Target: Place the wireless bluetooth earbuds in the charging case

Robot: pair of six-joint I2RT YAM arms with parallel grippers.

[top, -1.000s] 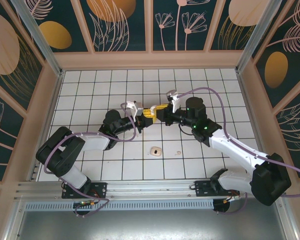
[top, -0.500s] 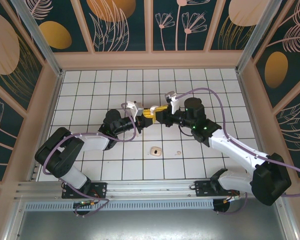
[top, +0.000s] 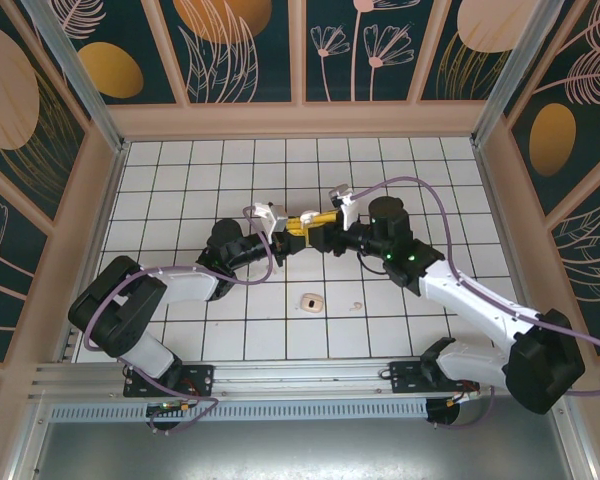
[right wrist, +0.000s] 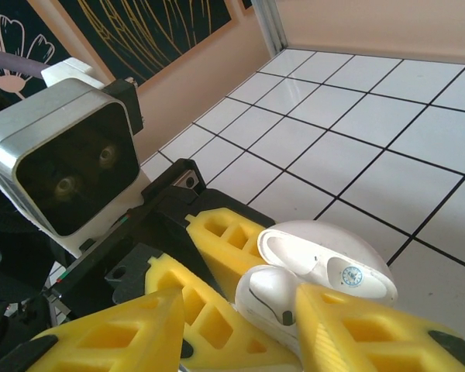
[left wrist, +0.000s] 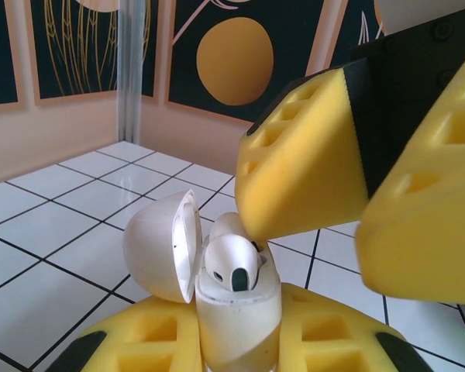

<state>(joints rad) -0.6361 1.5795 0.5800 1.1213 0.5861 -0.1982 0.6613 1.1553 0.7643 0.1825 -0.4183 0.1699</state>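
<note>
Left pincer [left wrist: 240, 345] clamps charging case [left wrist: 236, 310] over white tiles [left wrist: 54, 287].

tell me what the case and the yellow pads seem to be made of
The case looks like hard glossy white plastic: smooth shell, soft highlights. The pads are probably matte yellow foam or soft rubber: dull grainy surface, moulded recesses.

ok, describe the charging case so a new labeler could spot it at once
At the middle of the white tiled table, look between the yellow left fingers. The charging case is the small white shell clamped there, lid open, an earbud sitting in it. The other small pale item lies loose on a tile nearer the bases.
</note>
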